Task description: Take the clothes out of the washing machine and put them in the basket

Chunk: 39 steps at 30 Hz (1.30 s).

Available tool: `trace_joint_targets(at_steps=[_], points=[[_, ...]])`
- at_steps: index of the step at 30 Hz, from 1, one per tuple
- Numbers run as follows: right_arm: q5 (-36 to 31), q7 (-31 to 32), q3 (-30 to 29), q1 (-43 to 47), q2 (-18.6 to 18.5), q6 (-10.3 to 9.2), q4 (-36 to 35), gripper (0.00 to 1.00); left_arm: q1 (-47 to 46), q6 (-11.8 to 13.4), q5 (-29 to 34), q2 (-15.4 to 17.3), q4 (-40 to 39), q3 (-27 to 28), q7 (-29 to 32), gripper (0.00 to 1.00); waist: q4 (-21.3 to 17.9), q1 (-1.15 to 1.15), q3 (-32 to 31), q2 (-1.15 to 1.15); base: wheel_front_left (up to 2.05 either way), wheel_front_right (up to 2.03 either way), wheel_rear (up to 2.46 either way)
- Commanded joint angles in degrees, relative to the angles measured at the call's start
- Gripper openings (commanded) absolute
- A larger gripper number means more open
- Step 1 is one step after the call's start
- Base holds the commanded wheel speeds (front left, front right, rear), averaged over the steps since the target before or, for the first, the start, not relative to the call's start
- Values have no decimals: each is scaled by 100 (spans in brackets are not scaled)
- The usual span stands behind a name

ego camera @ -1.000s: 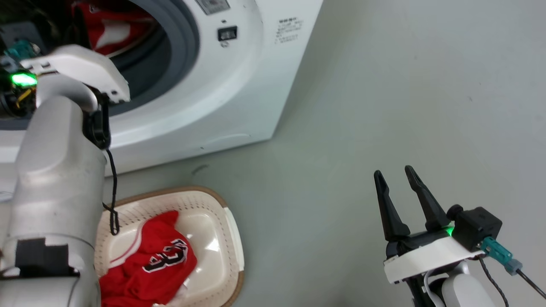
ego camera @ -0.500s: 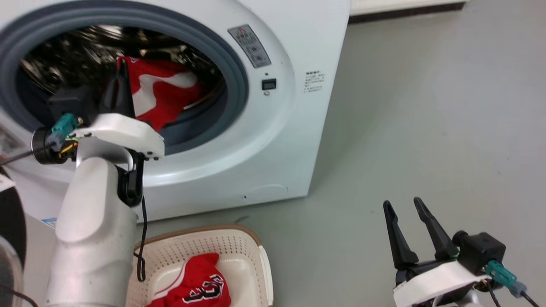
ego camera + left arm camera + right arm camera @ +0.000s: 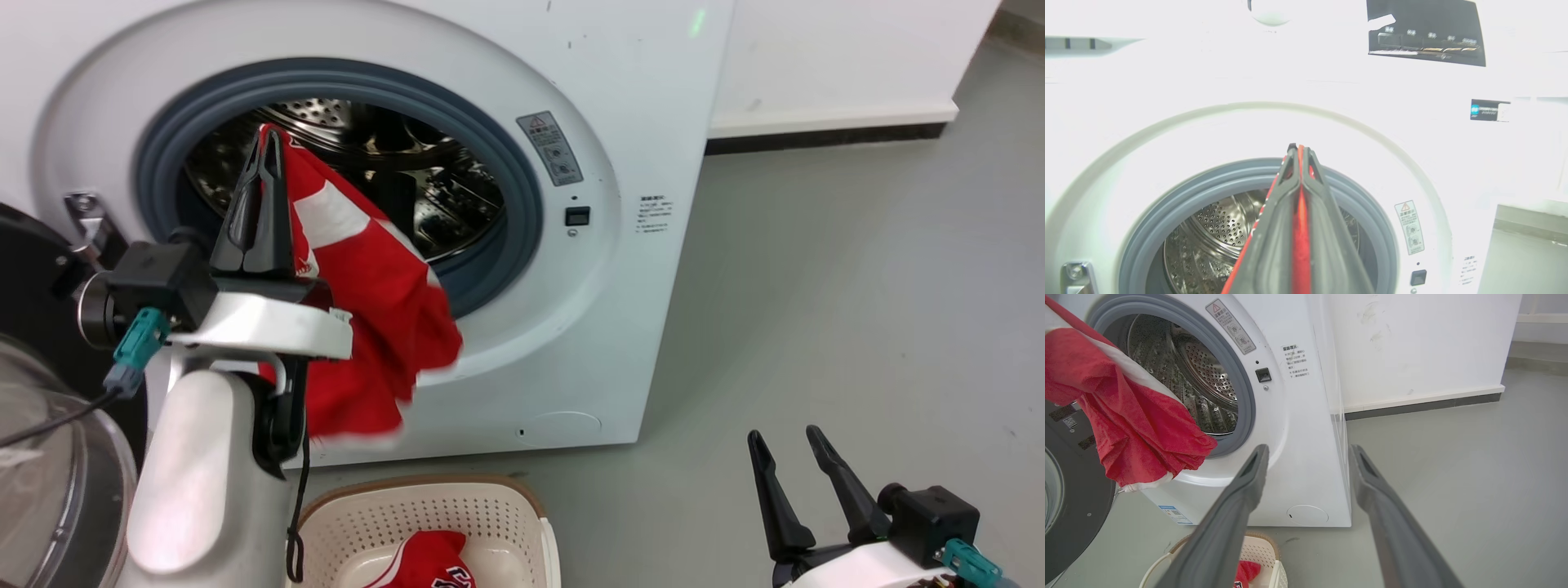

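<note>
Our left gripper [image 3: 269,137] has its two long dark fingers pressed together on a pinch of the bright red soft fabric garment [image 3: 375,286] with white panels. In the left wrist view a thin red strip runs between them. The cloth hangs from that pinch in a loose bundle in front of the round grey-ringed porthole of the large white front-loading washing machine [image 3: 645,98], outside the shiny perforated steel drum [image 3: 326,110]. Below it on the floor stands the cream-white perforated plastic basket [image 3: 457,523] with a brown rim, where a second red garment [image 3: 429,559] with lettering lies. We judge the held garment light, limp and not fragile. It will drape and swing rather than hold a shape, and a thin fold could slip, so a thicker bunched fold is the better place to grip. Our right gripper [image 3: 782,434] sits low at the right, fingers apart, holding nothing.
</note>
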Motion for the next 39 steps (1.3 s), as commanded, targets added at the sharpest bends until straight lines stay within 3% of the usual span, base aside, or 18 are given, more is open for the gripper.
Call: trace_joint_targets(at_steps=[1, 10, 17, 22, 27, 32, 33, 39], points=[[-39, 32, -14, 93, 0, -2, -63, 100, 189, 41, -18, -19, -277, -30, 56, 0, 115, 2, -104, 0, 0, 0, 0], [-41, 164, -1, 238, -1, -2, -248, 100, 1367, 241, -51, -47, -1872, -140, 700, 0, 290, 2, -169, 0, 0, 0, 0], [-66, 207, 36, 117, -1, -2, -386, 100, 2429, 398, -280, -237, -1640, -320, 929, 0, 289, 2, 176, 0, 0, 0, 0], [-38, 148, 90, -115, 0, -2, -395, 100, 2772, 513, -570, -365, -687, -447, 729, 0, 189, 2, 657, 0, 0, 0, 0], [27, 50, 164, -407, 0, -2, -354, 100, 2493, 644, -829, -419, 474, -449, 393, 0, 78, 2, 1239, 0, 0, 0, 0], [61, -58, 281, -754, 1, -2, -242, 100, 1828, 620, -993, -434, 1849, -373, 134, 0, -56, 2, 1852, 0, 0, 0, 0], [80, -123, 346, -949, 0, -2, -194, 100, 1339, 600, -1089, -436, 2625, -280, 49, 0, -157, 2, 2232, 0, 0, 0, 0], [170, -283, 485, -1345, 0, -2, -83, 100, 348, 637, -1162, -294, 3896, -28, -21, 0, -475, 2, 3058, 0, 0, 0, 0]])
